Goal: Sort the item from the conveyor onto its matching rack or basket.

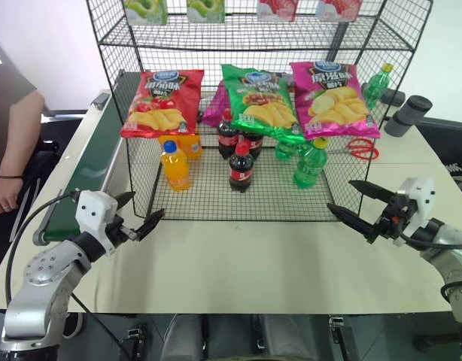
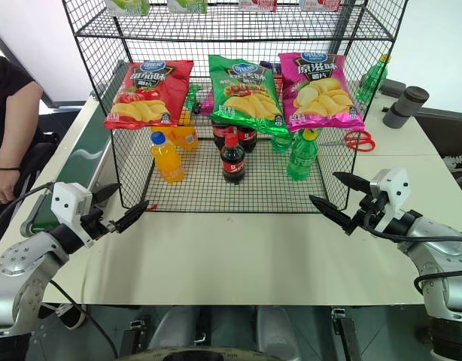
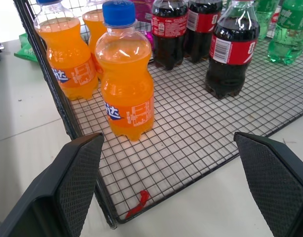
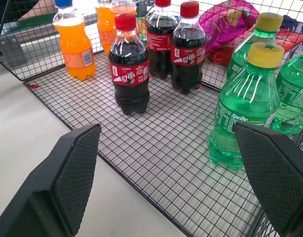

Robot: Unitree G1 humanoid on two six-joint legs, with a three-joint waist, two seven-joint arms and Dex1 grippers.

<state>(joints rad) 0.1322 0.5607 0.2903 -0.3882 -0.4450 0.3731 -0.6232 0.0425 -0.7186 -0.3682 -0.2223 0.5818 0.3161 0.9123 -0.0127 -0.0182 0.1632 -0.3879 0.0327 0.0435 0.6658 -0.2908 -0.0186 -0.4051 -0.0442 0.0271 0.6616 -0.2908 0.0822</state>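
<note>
Crisp bags (image 1: 255, 98) partly hide what may be rear cola bottles (image 1: 238, 135).

The scene is evenly and brightly lit from above. Soft, short shadows are cast on the table (image 1: 238, 256) near its front edge. Glare is seen on the crisp bags (image 1: 261, 101). Everything is rendered sharply.

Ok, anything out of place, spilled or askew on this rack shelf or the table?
Nothing spilled; the bottles stand upright. Two oddities: red-handled scissors lie on the table beside the rack, and a small red scrap is caught in the shelf's front corner.
</note>
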